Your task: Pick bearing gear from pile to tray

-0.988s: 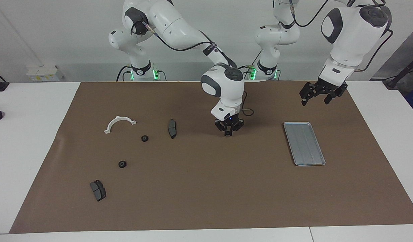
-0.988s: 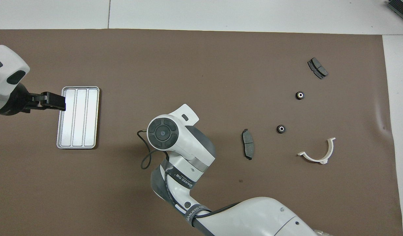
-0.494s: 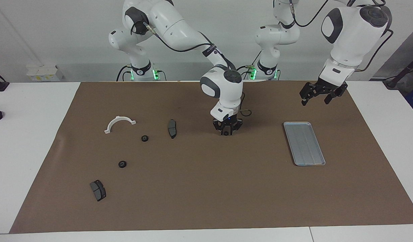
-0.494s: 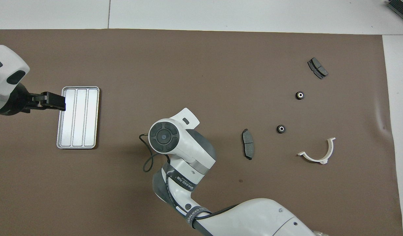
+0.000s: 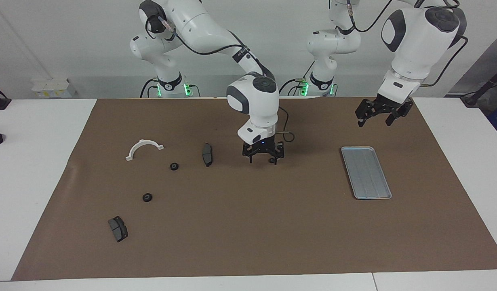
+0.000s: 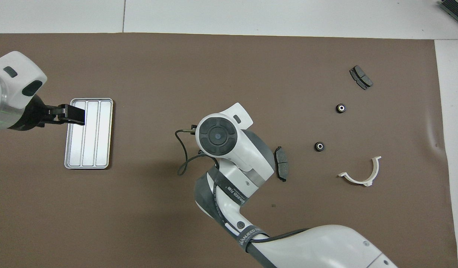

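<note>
Release is what has just changed. In the facing view the right gripper (image 5: 263,161), which a second ago was pinched shut on a small black bearing gear (image 5: 271,160), now stands with its jaws spread wide, low over the middle of the brown mat (image 5: 248,226). The gear lies on the mat just inside the finger at its 3 o'clock side, apparently free. It is well short of the tray (image 5: 365,171), which lies farther out at 3 o'clock and is bare. The left gripper (image 5: 373,122) hangs open in the air at the tray's 12 o'clock. The pile (image 5: 151,178) lies at 9 o'clock, with two more gears in it.

In the overhead view the right arm's wrist covers its own gripper and the dropped gear cannot be made out with certainty. The left gripper overlaps the tray's (image 6: 89,149) 10 o'clock corner.

The gear seems parked mid-desk, likely for the left arm to collect, so delivery is not yet done.
</note>
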You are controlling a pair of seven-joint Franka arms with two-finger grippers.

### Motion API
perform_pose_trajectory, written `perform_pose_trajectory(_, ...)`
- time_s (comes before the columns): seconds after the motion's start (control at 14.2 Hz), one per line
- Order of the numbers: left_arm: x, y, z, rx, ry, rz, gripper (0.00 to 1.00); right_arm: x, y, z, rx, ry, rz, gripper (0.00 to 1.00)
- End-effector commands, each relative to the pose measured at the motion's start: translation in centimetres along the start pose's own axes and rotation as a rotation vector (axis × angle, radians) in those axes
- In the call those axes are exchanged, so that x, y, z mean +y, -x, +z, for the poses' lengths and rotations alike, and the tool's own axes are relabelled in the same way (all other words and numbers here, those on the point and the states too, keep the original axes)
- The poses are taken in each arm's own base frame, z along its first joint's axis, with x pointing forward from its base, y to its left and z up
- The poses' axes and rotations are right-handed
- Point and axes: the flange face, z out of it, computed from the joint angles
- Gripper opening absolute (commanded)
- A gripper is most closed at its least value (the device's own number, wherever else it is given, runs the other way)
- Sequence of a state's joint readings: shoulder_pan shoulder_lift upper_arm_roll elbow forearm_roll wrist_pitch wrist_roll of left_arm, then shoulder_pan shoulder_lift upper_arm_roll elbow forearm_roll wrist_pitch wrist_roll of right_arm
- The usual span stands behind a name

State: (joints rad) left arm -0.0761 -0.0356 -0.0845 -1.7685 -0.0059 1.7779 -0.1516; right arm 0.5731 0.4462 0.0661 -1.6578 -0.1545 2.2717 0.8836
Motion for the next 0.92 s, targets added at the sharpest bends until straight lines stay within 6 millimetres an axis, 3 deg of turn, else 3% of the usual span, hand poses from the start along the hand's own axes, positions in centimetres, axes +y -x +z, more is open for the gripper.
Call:
perform_pose_trajectory(0.0,8.0,0.7,2.6,0.011,0.004,-0.018,1.00,6.3,-0.2,-2.8,0.008,0.029,-0.040,1.00)
perform_pose_trajectory(0.14,13.9,0.8,5.6,0.024,0.022,-0.043,1.00,10.1,-1.2,-3.8,0.010,0.043,-0.048,1.00)
perform_pose_trajectory(0.28,17.7,0.8,8.3,0.039,0.038,-0.013,1.00,13.6,-2.1,-3.8,0.004,0.061,-0.062,1.00)
perform_pose_trajectory(0.56,19.3,1.2,12.6,0.092,0.072,-0.008,1.00,19.3,-4.8,-3.4,-0.028,0.057,-0.088,1.00)
perform_pose_trajectory(0.63,20.8,1.4,15.0,0.074,0.070,0.010,1.00,20.8,-5.4,-3.1,-0.039,0.057,-0.111,1.00)
perform_pose_trajectory(0.85,23.2,1.5,18.6,0.074,0.082,0.011,1.00,25.6,-6.3,-1.8,-0.063,0.072,-0.161,1.00)
